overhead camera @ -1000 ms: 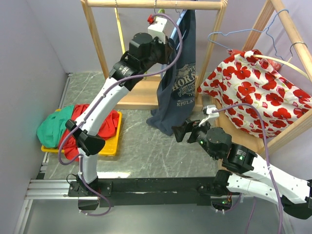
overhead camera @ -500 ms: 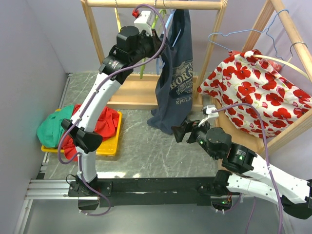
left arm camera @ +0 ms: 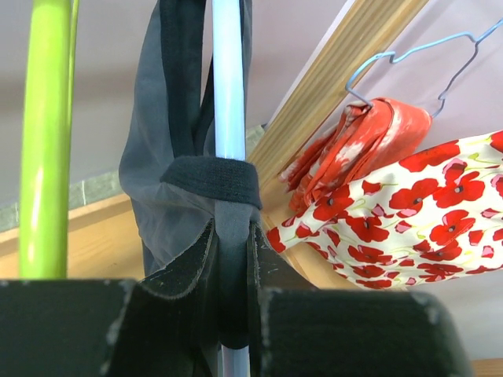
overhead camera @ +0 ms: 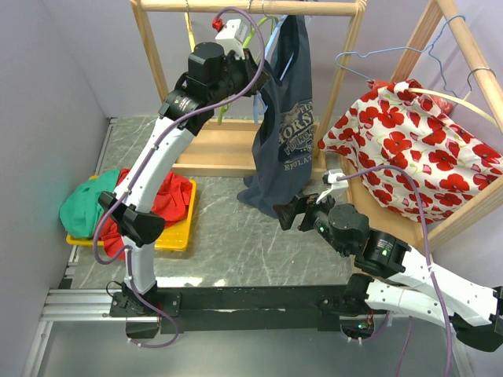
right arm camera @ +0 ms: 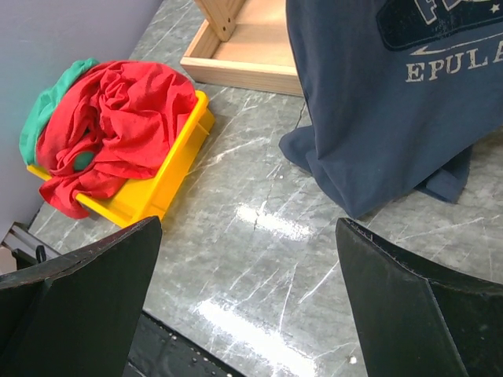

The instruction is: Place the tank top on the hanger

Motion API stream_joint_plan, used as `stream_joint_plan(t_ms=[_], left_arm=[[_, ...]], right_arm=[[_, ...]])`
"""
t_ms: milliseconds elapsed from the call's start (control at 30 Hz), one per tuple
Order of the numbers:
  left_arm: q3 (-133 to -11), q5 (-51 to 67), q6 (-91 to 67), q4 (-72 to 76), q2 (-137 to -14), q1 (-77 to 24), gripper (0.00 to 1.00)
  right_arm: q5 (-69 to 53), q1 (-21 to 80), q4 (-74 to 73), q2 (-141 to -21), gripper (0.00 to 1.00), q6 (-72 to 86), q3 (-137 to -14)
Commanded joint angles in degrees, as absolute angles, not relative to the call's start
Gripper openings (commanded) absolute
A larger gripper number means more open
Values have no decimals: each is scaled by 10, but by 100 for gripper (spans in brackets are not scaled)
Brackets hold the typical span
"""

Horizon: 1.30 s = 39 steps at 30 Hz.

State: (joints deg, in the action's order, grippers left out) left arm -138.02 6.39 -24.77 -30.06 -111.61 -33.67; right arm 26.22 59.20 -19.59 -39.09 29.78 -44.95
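Observation:
The navy tank top (overhead camera: 287,118) hangs from the top of the wooden rack, its hem bunched on the table (right arm camera: 393,118). In the left wrist view its strap (left arm camera: 212,181) wraps the light blue hanger (left arm camera: 229,78). My left gripper (overhead camera: 253,75) is raised to the rack bar and shut (left arm camera: 232,236) on the strap-covered hanger arm. The hanger's hook is not visible. My right gripper (overhead camera: 284,214) is open and empty (right arm camera: 247,228), well above the table just in front of the tank top's hem.
A lime green hanger (left arm camera: 45,133) hangs beside the left gripper. The wooden rack (overhead camera: 244,8) has a base tray (overhead camera: 220,153). A yellow tray (overhead camera: 177,232) holds red (right arm camera: 118,110) and green (overhead camera: 86,204) garments. A poppy-print garment (overhead camera: 409,141) hangs on the right rack.
My left arm has turned its gripper slightly, staying at about the same height. My right gripper has barely moved, still open.

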Motion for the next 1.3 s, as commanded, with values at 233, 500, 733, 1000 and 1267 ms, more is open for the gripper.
stream_joint_plan(t_ms=[233, 500, 733, 1000, 1267], left_arm=[[-1397, 77, -262, -258, -1107, -333, 1], [-1388, 90, -271, -256, -1109, -333, 1], [-1381, 99, -277, -251, -1108, -333, 1], [-1361, 109, -279, -243, -1097, -333, 9], [-1339, 117, -280, -227, -1074, -333, 40]], right_arm=[[265, 588, -166, -389, 100, 305, -455], [264, 588, -163, -391, 100, 307, -451], [262, 588, -161, -391, 100, 309, -449], [263, 588, -160, -395, 100, 310, -446], [263, 588, -156, -395, 100, 308, -442]])
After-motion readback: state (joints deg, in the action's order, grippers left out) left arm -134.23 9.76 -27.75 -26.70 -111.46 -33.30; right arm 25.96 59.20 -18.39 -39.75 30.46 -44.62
